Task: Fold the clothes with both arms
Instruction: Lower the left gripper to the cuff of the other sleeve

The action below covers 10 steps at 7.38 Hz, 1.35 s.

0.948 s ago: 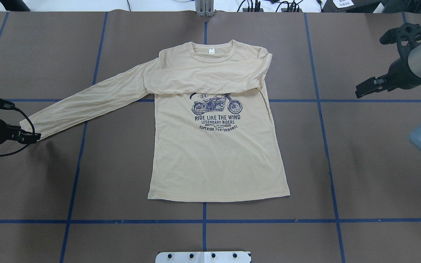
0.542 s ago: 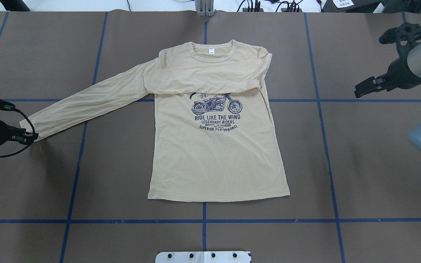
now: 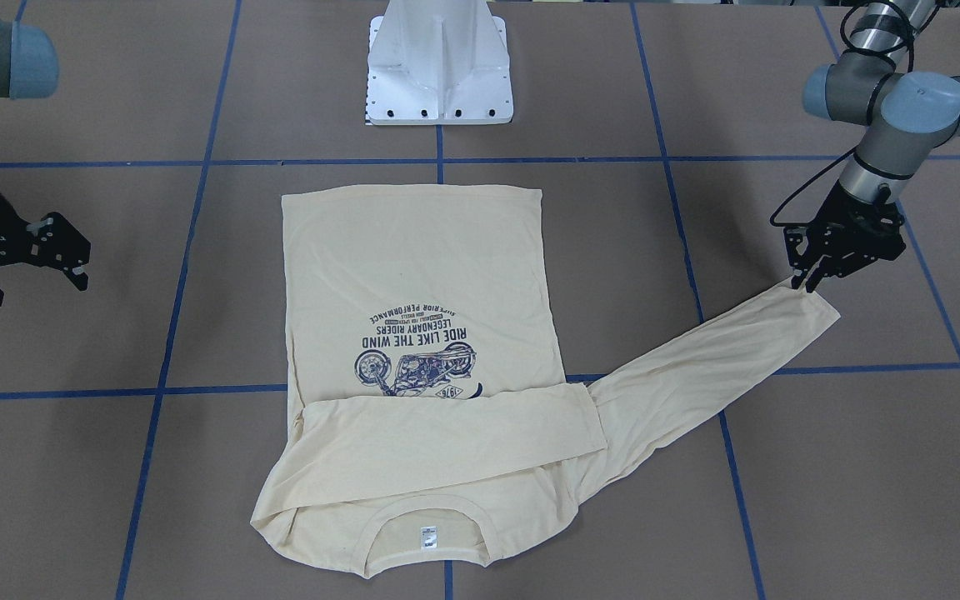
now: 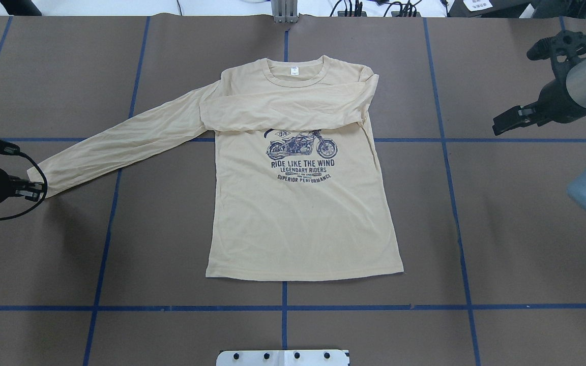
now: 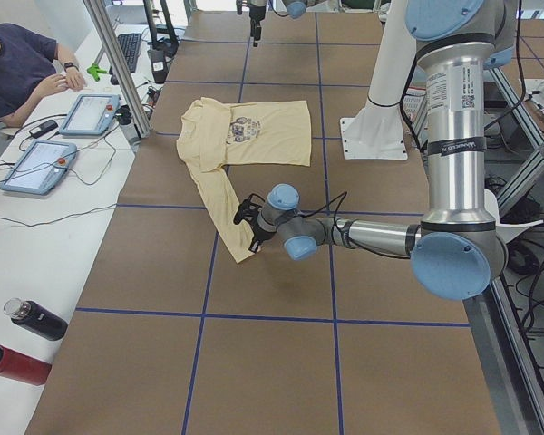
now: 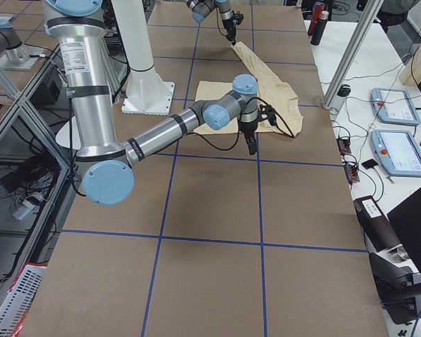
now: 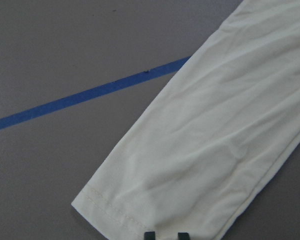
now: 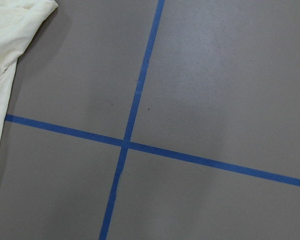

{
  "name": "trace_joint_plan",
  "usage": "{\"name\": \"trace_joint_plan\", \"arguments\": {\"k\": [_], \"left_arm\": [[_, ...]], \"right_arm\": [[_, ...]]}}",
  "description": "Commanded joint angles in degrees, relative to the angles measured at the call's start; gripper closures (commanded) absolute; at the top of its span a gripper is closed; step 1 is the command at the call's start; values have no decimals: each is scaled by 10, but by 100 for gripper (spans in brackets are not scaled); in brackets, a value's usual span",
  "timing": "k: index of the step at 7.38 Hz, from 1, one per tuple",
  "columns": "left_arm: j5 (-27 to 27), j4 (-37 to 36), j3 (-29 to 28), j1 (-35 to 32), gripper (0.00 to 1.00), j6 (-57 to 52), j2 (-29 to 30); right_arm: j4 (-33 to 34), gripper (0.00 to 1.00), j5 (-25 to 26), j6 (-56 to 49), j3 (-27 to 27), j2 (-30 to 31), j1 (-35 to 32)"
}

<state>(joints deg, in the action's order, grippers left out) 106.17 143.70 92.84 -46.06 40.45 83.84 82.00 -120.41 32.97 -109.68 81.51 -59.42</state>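
The brown table, gridded with blue tape, carries the cream T-shirt, flat and face up in the middle, its neck on the side far from the robot. One sleeve is folded across the chest just above the motorcycle print; the other sleeve stretches out slanted toward the robot's left. The left arm holds its forearm low and almost level, and the left gripper points at the cuff of this sleeve. Its fingertips stand close together at the hem with a narrow gap; if they pinch the cloth, I cannot tell. The right arm reaches out with the wrist bent down, and the right gripper hangs over bare table, well apart from the shirt, jaws spread. A small white label sits inside the neck.
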Motion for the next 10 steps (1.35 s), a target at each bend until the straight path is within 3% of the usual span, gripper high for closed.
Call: {"name": "trace_joint_plan", "arguments": {"k": [1, 5, 7, 10], "left_arm": [[1, 0, 9, -1, 100, 2, -4], [19, -37, 23, -2, 100, 0, 41], [26, -111, 33, -4, 100, 5, 122], [27, -337, 33, -4, 100, 6, 315]], "right_arm": [[0, 0, 0, 1, -1, -2, 0], [0, 0, 1, 1, -1, -3, 0], [0, 0, 1, 1, 0, -3, 0], [0, 0, 1, 2, 0, -5, 0]]}}
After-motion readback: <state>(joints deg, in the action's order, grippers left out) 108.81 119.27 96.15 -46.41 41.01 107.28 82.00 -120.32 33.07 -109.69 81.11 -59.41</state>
